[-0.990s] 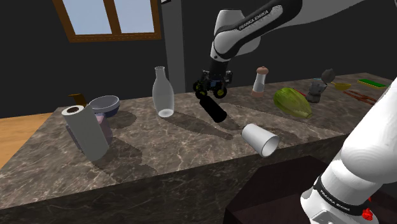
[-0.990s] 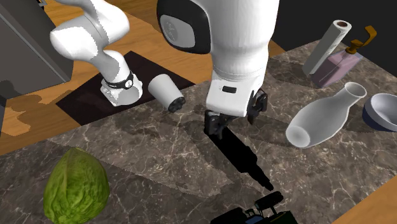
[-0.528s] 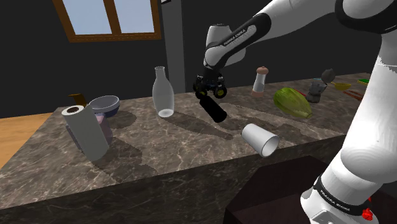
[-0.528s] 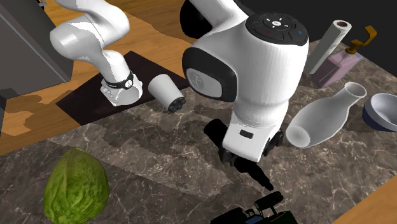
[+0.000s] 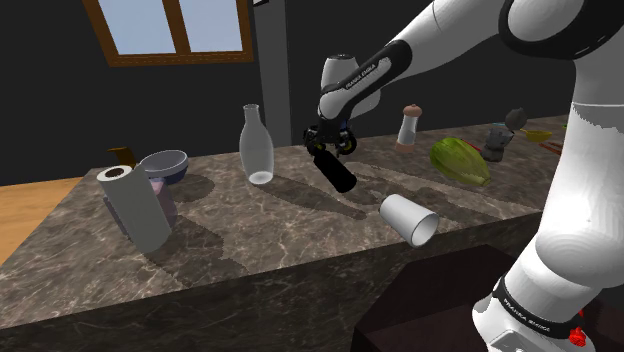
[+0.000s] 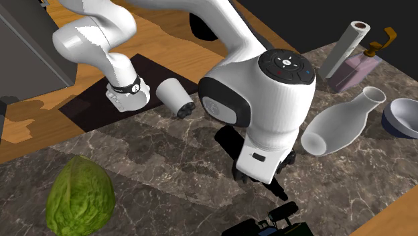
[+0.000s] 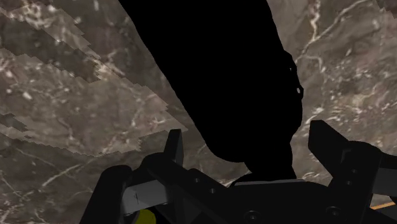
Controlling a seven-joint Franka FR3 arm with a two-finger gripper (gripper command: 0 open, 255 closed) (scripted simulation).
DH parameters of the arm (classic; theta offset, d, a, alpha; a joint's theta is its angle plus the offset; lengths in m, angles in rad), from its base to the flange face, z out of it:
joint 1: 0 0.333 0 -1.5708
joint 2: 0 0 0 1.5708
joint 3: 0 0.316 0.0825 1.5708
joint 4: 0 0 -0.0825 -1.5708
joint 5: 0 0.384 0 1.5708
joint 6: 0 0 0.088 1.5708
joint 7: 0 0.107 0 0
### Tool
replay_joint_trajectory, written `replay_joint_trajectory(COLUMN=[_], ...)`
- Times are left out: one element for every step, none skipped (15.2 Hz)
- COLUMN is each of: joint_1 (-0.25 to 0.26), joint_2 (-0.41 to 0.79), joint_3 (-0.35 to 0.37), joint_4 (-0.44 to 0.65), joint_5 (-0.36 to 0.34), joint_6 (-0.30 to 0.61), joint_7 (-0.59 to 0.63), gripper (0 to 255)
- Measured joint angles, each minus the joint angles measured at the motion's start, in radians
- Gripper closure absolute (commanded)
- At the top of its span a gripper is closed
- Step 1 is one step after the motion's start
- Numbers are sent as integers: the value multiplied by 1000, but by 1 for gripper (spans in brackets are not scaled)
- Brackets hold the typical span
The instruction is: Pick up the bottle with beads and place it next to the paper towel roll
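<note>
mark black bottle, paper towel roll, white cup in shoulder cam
black bottle [image 5: 341, 177]: shoulder view, lower body.
paper towel roll [image 5: 138, 212]: shoulder view, mid side.
white cup [image 5: 408, 217]: shoulder view, side wall.

Marble counter holds paper towel roll, cup

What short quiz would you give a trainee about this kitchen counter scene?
1. True or false: the claw's fingers stand apart on either side of the black bottle.
2. Which thing lies on its side near the counter's front edge? A) white cup B) vase C) bowl
3. What stone does the counter look like?
Key: 1 true. 2 A. 3 marble.
</note>
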Motion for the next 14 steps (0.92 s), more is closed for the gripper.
replay_joint_trajectory(joint_1=[0, 1, 1, 1, 1, 1, 1, 1, 1, 1, 1, 1, 1, 1], joint_2=[3, 5, 6, 6, 6, 7, 7, 7, 7, 7, 7, 7, 7, 7], joint_3=[0, 0, 0, 0, 0, 0, 0, 0, 0, -1, -1, -1, -1, -1], joint_4=[-2, -2, -2, -1, -1, -1, -1, -1, -1, -1, -1, -1, -1, -1], joint_5=[-1, -1, -1, -1, -1, -1, -1, -1, -2, -2, -2, -2, -2, -2], joint_6=[4, 7, 7, 8, 8, 8, 8, 8, 8, 9, 8, 8, 8, 8], joint_7=[1, 1, 1, 2, 2, 2, 2, 2, 2, 2, 2, 2, 2, 2], gripper=[0, 0, 0, 0, 0, 0, 255, 255, 255, 255, 255, 255, 255, 255])
